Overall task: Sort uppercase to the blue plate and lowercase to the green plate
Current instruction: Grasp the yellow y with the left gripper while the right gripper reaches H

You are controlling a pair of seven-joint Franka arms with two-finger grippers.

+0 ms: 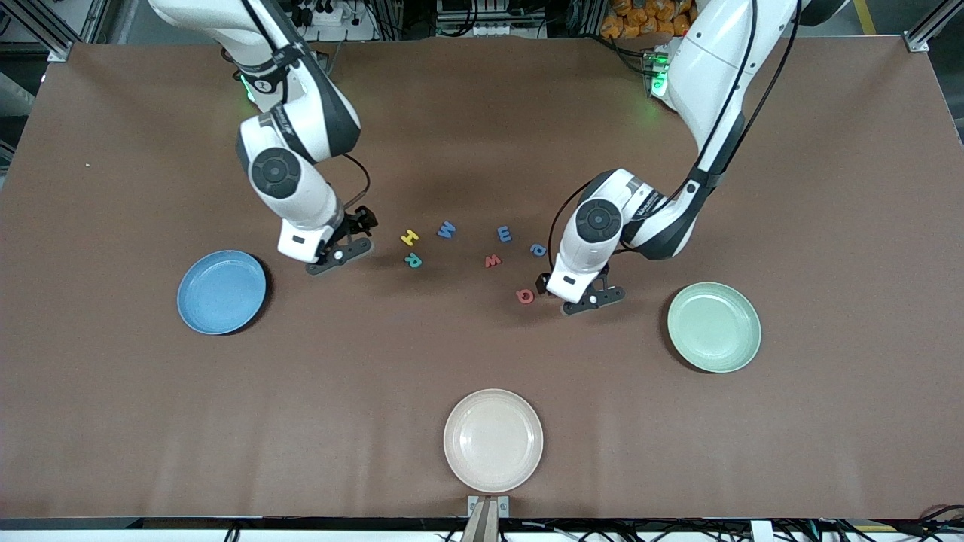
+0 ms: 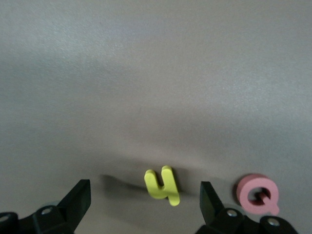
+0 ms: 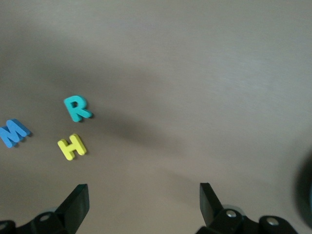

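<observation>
Watching your left claw (image 2: 145,204): it's hanging wide open, empty, over small yellow foam h (image 2: 163,185); red foam Q (image 2: 257,194) just beside risks getting nudged. Right claw (image 3: 144,207) is waiting open, empty.

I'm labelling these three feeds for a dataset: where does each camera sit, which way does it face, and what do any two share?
Front view: high across the table, facing the robots; shows both arms, blue plate, green plate, cream plate and the scattered letters.
Left wrist view: on the left arm's wrist, looking down at the table past the open left gripper; yellow h between its fingers, red Q beside.
Right wrist view: on the right arm's wrist, past the open right gripper; teal R, yellow H, blue M.
Shared: front and left wrist both show the Q.
</observation>
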